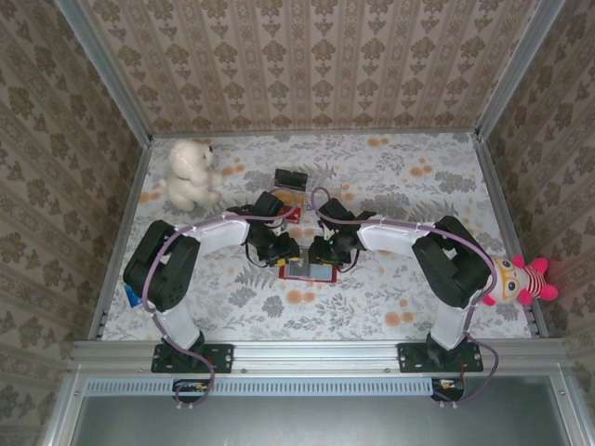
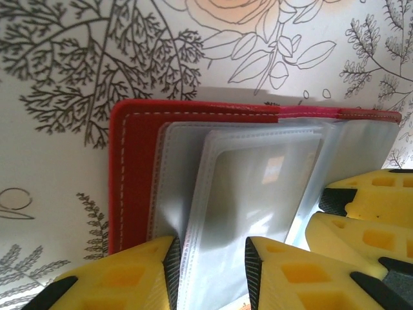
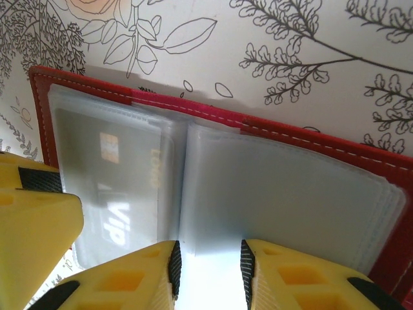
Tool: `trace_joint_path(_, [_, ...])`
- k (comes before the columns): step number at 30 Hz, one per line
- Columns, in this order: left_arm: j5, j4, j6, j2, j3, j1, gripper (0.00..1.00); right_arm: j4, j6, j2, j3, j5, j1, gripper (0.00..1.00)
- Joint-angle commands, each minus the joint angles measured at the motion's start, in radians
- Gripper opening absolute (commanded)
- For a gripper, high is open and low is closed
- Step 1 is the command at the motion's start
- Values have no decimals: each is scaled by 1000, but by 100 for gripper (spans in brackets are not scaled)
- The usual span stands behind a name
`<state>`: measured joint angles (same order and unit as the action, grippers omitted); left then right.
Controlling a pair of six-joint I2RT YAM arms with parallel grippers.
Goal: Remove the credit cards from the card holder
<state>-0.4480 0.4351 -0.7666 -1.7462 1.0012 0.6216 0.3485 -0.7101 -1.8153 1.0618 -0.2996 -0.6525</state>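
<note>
Left wrist view: left gripper [image 2: 210, 259], part-spread, at 6 o'clock over the small red book-like card holder [image 2: 132, 161]; right gripper [image 3: 208, 258] likewise.

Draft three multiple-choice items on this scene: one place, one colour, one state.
1. The card holder lies:
A. at the far left corner
B. between the left end effector and the right end effector
C. at the far right corner
2. Its cover is:
A. red
B. blue
C. black
3. The VIP card is:
A. lying loose
B. held in the air
C. inside a clear sleeve
Key: 1 B, the top view shows it between both; 2 A, a red edge shows in both wrist views; 3 C, it is seen through the plastic.
</note>
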Motion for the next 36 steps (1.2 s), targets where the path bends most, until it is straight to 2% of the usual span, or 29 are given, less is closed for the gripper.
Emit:
trace_joint_path(1, [-11, 10, 24, -17, 21, 9, 33, 37, 4, -19, 9, -7, 0, 33])
trace_joint_path(11, [16, 62, 54, 28, 28, 1, 32, 39, 6, -16, 10, -7, 1, 32])
trace_joint_path(28, [20, 70, 63, 36, 28, -6, 38, 38, 7, -19, 12, -11, 1, 31])
trace_joint_path(36, [8, 59, 70, 40, 32, -6, 34, 34, 6, -23, 13, -19, 1, 30])
